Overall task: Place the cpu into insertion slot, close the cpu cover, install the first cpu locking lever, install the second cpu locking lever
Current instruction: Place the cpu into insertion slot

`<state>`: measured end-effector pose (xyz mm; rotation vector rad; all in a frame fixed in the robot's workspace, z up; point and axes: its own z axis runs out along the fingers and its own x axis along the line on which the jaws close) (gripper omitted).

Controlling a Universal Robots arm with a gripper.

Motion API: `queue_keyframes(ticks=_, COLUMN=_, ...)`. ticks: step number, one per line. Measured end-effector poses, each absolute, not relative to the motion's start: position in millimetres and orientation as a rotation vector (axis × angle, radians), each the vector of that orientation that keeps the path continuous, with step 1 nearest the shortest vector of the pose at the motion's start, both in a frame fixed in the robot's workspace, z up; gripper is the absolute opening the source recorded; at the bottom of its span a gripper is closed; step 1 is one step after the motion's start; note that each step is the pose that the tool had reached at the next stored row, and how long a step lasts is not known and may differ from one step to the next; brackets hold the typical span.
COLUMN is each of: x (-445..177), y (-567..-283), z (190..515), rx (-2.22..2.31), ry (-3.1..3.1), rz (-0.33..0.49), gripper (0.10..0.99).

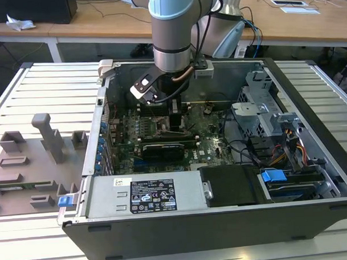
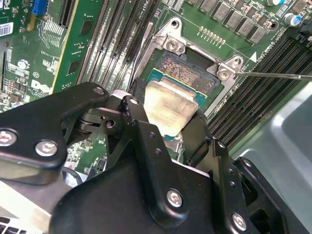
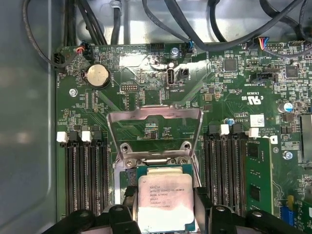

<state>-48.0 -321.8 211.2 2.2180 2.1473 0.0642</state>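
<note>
My gripper (image 1: 176,115) reaches down into the open computer case, over the green motherboard. In both wrist views its black fingers (image 3: 127,195) sit on two opposite edges of the cpu (image 3: 163,202), a flat silver-grey square chip, and are shut on it. The cpu (image 2: 168,109) hangs tilted just over the insertion slot (image 2: 187,73), whose dark pin field shows beyond the chip's far edge. The cpu cover (image 3: 153,113), a silver frame with a square window, stands swung up and open behind the slot. A thin metal locking lever (image 2: 273,74) sticks out sideways from the slot's corner.
Long black memory slots (image 3: 90,175) flank the socket on both sides. Black cables (image 3: 195,29) hang over the board's far edge. The case's power supply (image 1: 144,196) and drive cage (image 1: 276,132) wall in the board. A grey fixture plate (image 1: 32,169) lies at the exterior view's left.
</note>
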Motion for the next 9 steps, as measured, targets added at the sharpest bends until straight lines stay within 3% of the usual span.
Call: queue_keyframes(ticks=9, x=-48.1, y=-321.5, z=204.5, rx=2.218, ry=2.147, rz=0.064, gripper=0.545)
